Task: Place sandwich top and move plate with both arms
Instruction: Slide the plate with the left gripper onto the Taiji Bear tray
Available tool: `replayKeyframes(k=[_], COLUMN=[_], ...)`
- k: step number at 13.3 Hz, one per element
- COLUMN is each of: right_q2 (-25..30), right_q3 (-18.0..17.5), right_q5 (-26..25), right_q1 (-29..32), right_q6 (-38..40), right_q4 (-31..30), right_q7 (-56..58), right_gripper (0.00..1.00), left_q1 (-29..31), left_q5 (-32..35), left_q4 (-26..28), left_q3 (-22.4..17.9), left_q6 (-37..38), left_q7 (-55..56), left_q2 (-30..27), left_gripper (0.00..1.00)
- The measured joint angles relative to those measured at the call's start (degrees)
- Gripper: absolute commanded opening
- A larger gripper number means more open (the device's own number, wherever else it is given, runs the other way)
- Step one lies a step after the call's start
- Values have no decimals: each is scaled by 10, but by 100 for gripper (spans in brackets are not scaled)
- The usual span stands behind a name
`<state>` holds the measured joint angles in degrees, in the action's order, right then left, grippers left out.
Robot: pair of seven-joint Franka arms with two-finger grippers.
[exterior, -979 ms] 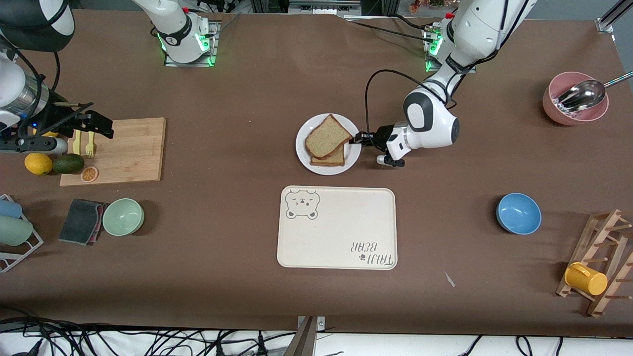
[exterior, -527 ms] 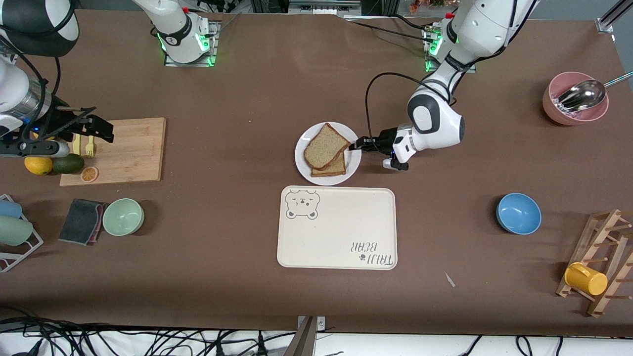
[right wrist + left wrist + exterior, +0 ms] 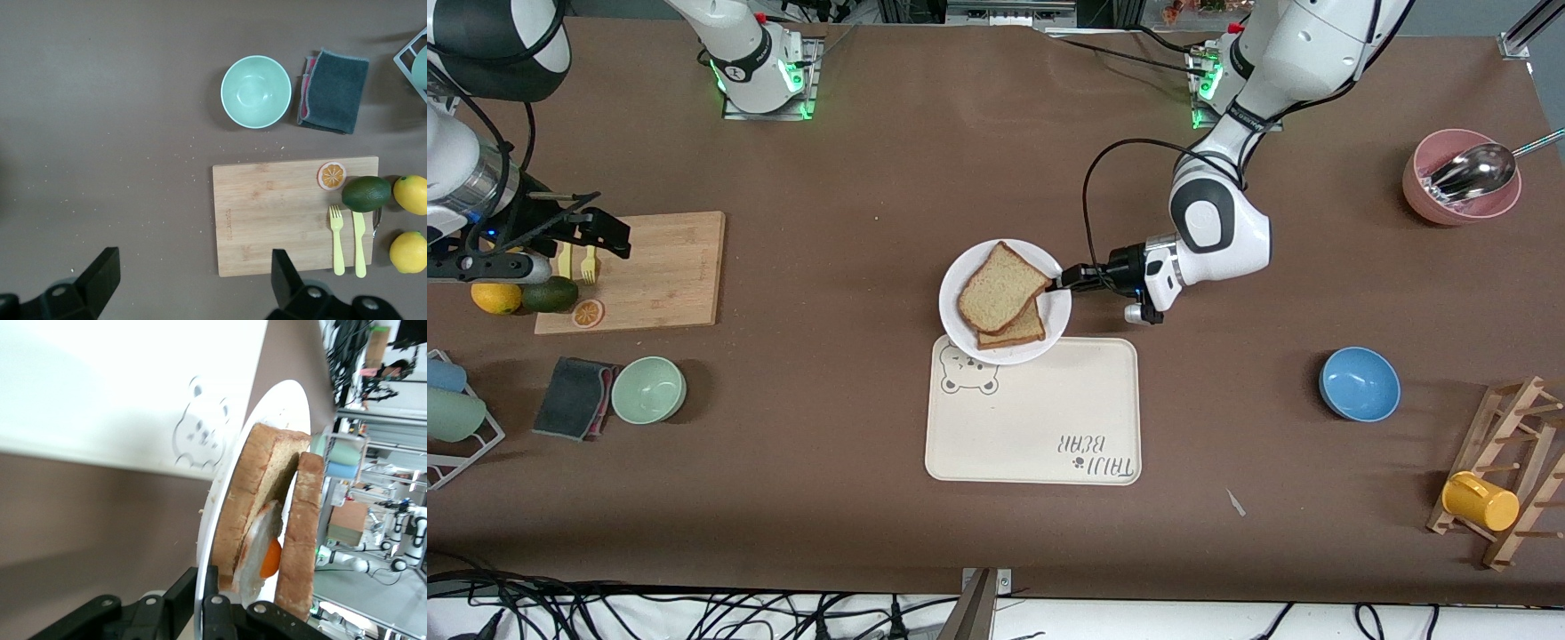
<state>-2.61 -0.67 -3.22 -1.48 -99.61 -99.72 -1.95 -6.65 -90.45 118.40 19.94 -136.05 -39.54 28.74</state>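
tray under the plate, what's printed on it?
Cream tray with a bear face drawing at one corner and "TAIJI BEAR" lettering at the corner diagonal to it; clearest in the front view.

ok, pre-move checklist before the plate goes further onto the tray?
1. Left gripper shut on the plate rim: ok.
2. Sandwich top on the egg slice: ok, sits skewed.
3. Plate over the tray: not ok, only its edge overlaps the bear corner.
4. Plate level: cannot tell.
5. Right gripper helping: not ok, open over the table beside the cutting board, away from the plate.
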Motion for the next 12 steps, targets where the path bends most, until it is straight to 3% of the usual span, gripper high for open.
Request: replayKeyframes(k=[4, 7, 12], right_q2=[1, 2, 7], right_q3=[0, 0, 0], right_q5=[-1, -1, -1], right_q1=[0, 0, 0], right_q6=[-23, -26, -26], right_q4=[-20, -21, -22], right_q7=[0, 0, 0], right_gripper=[100, 100, 100], left_q1=[3, -6, -34], left_q5=[0, 40, 43], left_q4=[-84, -142, -193], left_q3=[-13, -21, -55], left_q6=[4, 5, 0], left_q7=[40, 96, 99], left_q2=[41, 73, 121], left_gripper=[0, 0, 0])
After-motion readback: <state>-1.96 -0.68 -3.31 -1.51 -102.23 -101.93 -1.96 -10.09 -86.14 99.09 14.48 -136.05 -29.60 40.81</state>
